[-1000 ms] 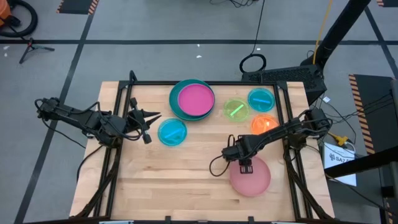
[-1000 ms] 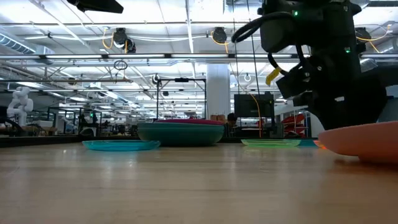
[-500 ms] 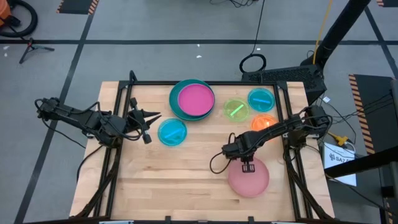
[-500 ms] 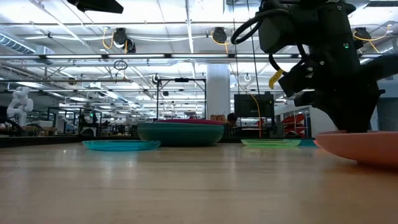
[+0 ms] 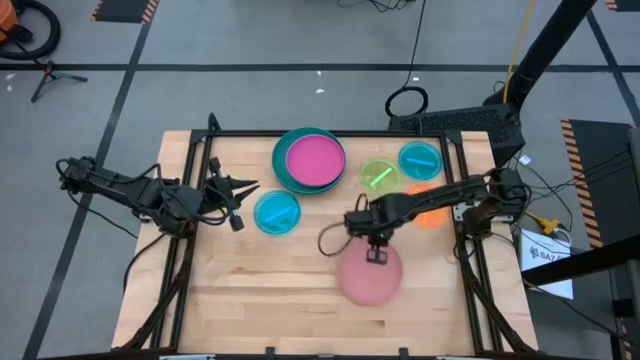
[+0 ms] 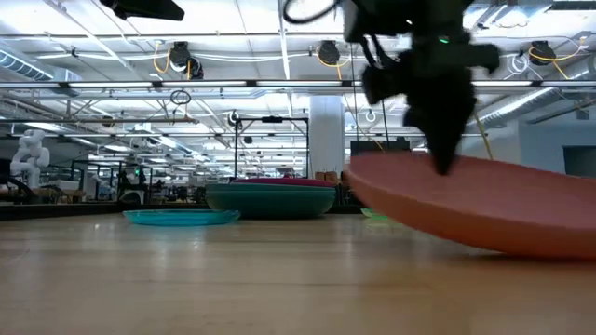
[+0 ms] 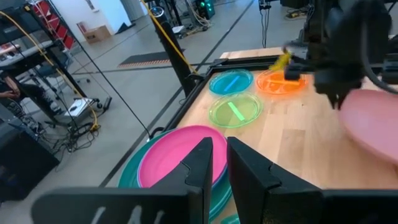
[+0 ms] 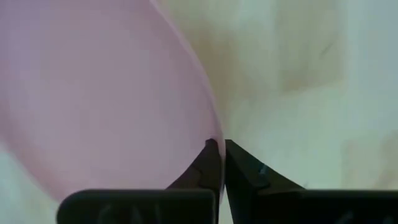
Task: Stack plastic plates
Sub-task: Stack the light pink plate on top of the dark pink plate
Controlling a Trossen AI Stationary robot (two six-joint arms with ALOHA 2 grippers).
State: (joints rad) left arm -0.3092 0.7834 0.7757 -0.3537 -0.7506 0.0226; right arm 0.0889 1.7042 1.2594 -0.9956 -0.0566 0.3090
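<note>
While the right pincer [image 5: 376, 254] clamps the pale pink plate [image 5: 371, 276] by its rim, the plate hangs tilted above the counter [image 5: 250, 290].

Near the counter's far edge, the magenta plate [image 5: 314, 160] lies nested in the teal plate [image 5: 283, 168]; the lime-green plate [image 5: 379, 177], a cyan plate [image 5: 419, 159] and the orange plate [image 5: 432, 213] lie toward the right edge. Another cyan plate [image 5: 277, 212] lies just beside the left pincer [image 5: 240, 190], whose fingers are nearly together and empty.
</note>
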